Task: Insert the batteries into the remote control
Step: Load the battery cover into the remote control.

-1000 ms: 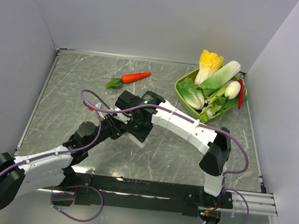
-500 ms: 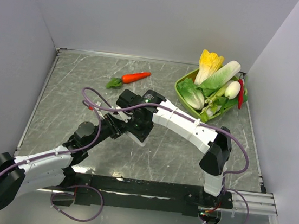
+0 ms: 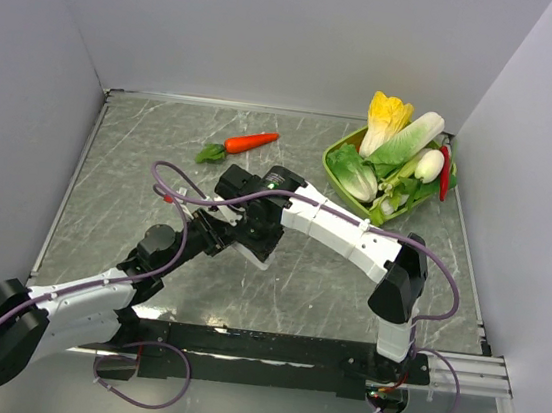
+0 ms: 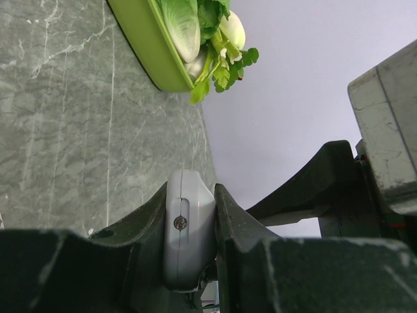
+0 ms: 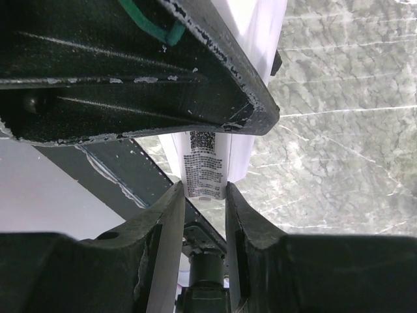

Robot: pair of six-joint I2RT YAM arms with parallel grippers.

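The remote control (image 4: 189, 228) is a white-grey bar, seen edge-on with a small screw, clamped between my left gripper's (image 4: 189, 195) fingers. In the top view it shows as a white piece (image 3: 258, 253) at mid-table where both grippers meet. My right gripper (image 5: 203, 189) is shut on a white labelled part of the remote (image 5: 205, 163), which carries a printed code and small text. From above, the left gripper (image 3: 223, 230) and the right gripper (image 3: 253, 226) are pressed close together. No blue batteries show in any view.
An orange carrot (image 3: 252, 142) lies at the back centre. A green tray (image 3: 333, 168) of leafy vegetables stands at the back right and also shows in the left wrist view (image 4: 146, 45). Grey walls close in three sides. A purple cable (image 3: 172, 194) loops over the left arm.
The right wrist and the cable loop have shifted very slightly. Both grippers stay together on the remote.
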